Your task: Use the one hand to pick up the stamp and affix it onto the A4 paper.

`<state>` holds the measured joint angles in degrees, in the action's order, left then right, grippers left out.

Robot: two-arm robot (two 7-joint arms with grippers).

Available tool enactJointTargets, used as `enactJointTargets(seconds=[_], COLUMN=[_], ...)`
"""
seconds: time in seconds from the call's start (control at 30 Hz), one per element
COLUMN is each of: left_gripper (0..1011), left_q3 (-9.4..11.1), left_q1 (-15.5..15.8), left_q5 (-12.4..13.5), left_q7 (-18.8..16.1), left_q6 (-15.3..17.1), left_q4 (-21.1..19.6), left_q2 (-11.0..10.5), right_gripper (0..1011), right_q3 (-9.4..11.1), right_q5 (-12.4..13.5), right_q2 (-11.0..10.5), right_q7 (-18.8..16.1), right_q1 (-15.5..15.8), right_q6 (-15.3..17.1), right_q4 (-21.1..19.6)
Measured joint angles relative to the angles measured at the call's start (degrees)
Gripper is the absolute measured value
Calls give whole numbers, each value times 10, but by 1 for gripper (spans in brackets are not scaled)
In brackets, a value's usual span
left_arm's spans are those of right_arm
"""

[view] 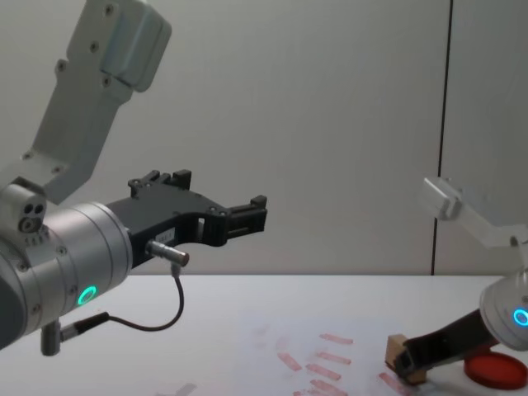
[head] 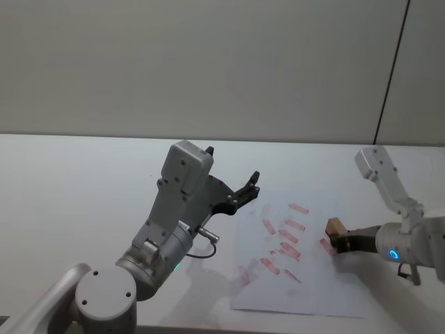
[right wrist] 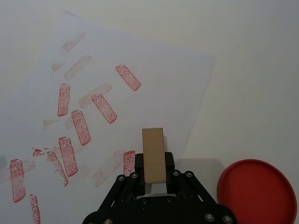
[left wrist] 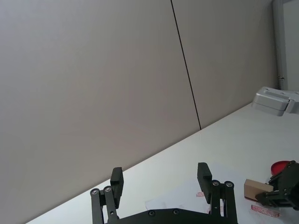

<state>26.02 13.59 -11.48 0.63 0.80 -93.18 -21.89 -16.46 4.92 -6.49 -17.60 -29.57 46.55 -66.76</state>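
No writing can be read
Red stamp marks (right wrist: 104, 108) are lying scattered across the paper (right wrist: 163, 70), each showing tiny seal-like characters too fine to make out.

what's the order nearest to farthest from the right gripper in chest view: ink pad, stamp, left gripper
1. stamp, held by the right gripper
2. ink pad, low, just to its right
3. left gripper, raised far to the left

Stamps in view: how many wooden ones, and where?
1. The stamp is clamped in the right gripper near the A4 paper's right edge, the red ink pad beside it. The left gripper, raised at the paper's left, is open and empty. Its arm hides some table.
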Motion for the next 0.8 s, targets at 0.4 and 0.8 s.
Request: enactJointTargets(seconds=[0.4, 0.8], left_gripper=[1002, 1002], left_q3=[0, 0], left_q1=[0, 0], left_q5=[0, 0], left_q7=[0, 0], left_q6=[0, 0], left_q4=[0, 0], left_q2=[0, 0], right_gripper=[217, 217], right_q3=[9, 23], right_q5=[25, 47], right_q2=[-5, -16], right_q7=[10, 20], right_q1=[13, 30], right_q6=[-23, -60], right_q4=[-46, -107])
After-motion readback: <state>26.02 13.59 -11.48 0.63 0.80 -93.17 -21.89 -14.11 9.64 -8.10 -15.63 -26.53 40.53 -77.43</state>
